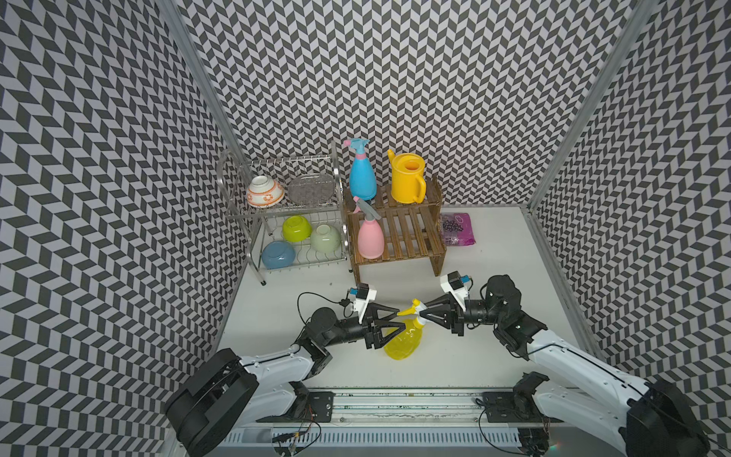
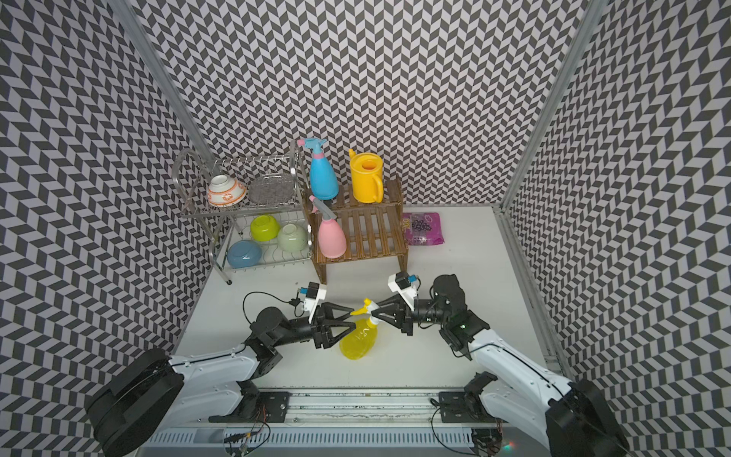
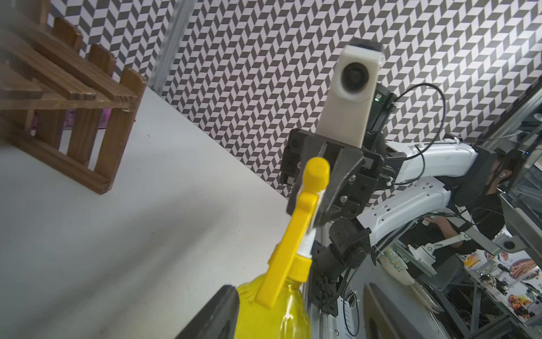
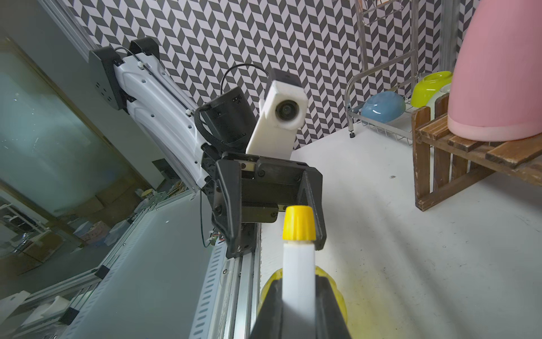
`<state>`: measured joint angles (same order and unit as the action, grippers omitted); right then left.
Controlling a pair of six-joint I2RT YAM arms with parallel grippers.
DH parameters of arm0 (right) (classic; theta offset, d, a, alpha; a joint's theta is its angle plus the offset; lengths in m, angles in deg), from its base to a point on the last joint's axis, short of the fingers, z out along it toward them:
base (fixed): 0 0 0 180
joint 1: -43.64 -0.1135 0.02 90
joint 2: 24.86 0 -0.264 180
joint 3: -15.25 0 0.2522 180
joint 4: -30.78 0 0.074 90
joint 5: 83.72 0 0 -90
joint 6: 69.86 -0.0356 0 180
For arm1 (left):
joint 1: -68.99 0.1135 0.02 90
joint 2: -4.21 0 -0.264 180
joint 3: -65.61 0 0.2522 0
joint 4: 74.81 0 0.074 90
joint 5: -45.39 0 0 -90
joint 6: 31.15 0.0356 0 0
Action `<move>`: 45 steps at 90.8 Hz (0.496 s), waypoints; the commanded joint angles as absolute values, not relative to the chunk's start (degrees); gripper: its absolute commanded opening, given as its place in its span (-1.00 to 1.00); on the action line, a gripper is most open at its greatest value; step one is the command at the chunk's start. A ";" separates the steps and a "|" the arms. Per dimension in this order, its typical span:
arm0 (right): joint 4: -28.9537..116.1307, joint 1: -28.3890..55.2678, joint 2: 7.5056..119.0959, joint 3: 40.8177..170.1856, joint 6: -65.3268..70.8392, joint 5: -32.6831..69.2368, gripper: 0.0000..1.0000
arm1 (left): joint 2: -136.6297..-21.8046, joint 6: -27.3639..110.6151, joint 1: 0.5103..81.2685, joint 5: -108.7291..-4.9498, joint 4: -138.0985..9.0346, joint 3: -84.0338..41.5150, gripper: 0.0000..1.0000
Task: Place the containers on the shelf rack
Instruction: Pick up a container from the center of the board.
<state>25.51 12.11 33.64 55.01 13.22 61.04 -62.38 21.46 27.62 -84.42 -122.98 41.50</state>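
Holding: our right gripper (image 1: pixel 421 312) is clamped on the white neck of the yellow spray bottle (image 1: pixel 403 341).
Left gripper (image 1: pixel 400 316): jaws apart, straddling that bottle's shoulder; we cannot tell whether they press it.
Bottle: tilted, in front of the shelf rack (image 1: pixel 411 233), apart from it.
Rack: blue bottle (image 1: pixel 362 178) and watering can (image 1: pixel 407 182) on its upper step, pink bottle (image 1: pixel 370 237) on its lower.

translucent yellow bottle (image 1: pixel 401 344): see-through tinted plastic, glossy; trigger opaque yellow plastic
pink bottle (image 1: pixel 371 241): opaque plastic, smooth, soft sheen
watering can (image 1: pixel 407 182): opaque yellow plastic, smooth
shelf rack (image 1: pixel 411 233): dark brown wood, visible grain, matt
dish rack (image 1: pixel 336 174): bright wire metal, shiny
blue bowl (image 1: pixel 277 255): glazed, glossy
counter (image 1: pixel 494 348): white, matt, faintly scuffed
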 commanded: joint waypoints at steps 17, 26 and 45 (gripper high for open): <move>18.81 9.21 35.35 55.35 12.38 64.83 -0.88 | -63.29 23.40 25.95 -87.08 -123.81 38.03 -0.09; 18.79 8.59 35.51 55.47 12.52 65.07 -0.86 | -63.91 23.53 25.48 -87.85 -123.75 37.61 -0.28; 19.19 8.40 35.06 55.47 12.76 64.89 -0.74 | -62.75 24.44 24.89 -87.75 -122.88 37.65 -0.63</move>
